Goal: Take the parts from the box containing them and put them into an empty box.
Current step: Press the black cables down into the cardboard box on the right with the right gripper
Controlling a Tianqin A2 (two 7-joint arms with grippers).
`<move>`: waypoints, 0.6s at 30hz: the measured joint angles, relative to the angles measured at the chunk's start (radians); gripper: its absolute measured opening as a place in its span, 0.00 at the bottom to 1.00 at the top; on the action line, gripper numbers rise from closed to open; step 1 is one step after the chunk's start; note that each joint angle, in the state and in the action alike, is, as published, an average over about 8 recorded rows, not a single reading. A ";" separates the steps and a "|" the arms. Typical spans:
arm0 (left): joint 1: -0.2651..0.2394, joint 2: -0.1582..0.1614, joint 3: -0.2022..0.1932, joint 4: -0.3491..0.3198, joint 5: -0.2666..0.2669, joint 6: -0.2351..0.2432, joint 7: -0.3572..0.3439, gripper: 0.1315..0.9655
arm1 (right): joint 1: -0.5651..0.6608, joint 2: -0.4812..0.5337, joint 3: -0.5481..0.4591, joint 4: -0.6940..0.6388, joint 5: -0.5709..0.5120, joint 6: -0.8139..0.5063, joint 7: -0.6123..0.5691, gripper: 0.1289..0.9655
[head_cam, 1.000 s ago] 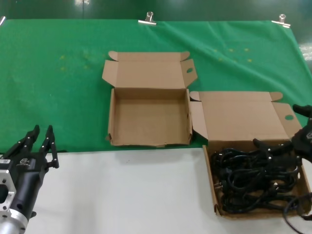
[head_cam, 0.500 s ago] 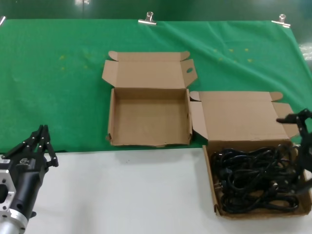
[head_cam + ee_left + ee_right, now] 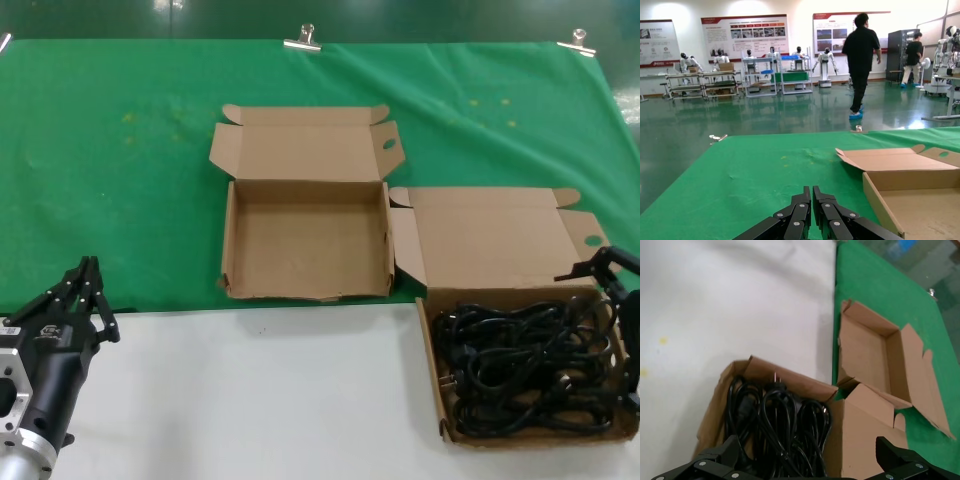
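A tangle of black coiled power cords [image 3: 525, 365] fills the shallow brown cardboard box [image 3: 437, 385] at the scene's four o'clock. The right gripper [image 3: 622, 330] hangs at that box's three o'clock edge, jaws spread wide, gripping nothing. It should probably close on one bundle only, lifting clear before crossing to the empty brown box [image 3: 306, 240] at centre. The left gripper [image 3: 80, 296], pinched together and empty, waits at eight o'clock.

The head view looks forward and down over the counter [image 3: 250, 400], taking in both boxes. The left wrist view sits low at the near left, facing far across the green cloth [image 3: 740, 190]. The right wrist view hangs close above the full box [image 3: 790, 382]; all three share the empty box [image 3: 305, 275].
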 joint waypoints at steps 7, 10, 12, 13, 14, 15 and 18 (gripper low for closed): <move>0.000 0.000 0.000 0.000 0.000 0.000 0.000 0.04 | 0.033 -0.093 -0.016 -0.141 -0.048 0.027 -0.180 1.00; 0.000 0.000 0.000 0.000 0.000 0.000 0.000 0.04 | 0.045 -0.135 -0.020 -0.207 -0.061 0.044 -0.252 1.00; 0.000 0.000 0.000 0.000 0.000 0.000 0.000 0.04 | 0.052 -0.159 -0.022 -0.245 -0.068 0.054 -0.289 1.00; 0.000 0.000 0.000 0.000 0.000 0.000 0.000 0.04 | 0.055 -0.169 -0.022 -0.261 -0.070 0.058 -0.304 1.00; 0.000 0.000 0.000 0.000 0.000 0.000 0.000 0.04 | 0.057 -0.178 -0.023 -0.274 -0.072 0.061 -0.316 0.99; 0.000 0.000 0.000 0.000 0.000 0.000 0.000 0.04 | 0.059 -0.187 -0.023 -0.286 -0.074 0.064 -0.327 0.98; 0.000 0.000 0.000 0.000 0.000 0.000 0.000 0.04 | 0.064 -0.208 -0.023 -0.316 -0.080 0.074 -0.353 0.96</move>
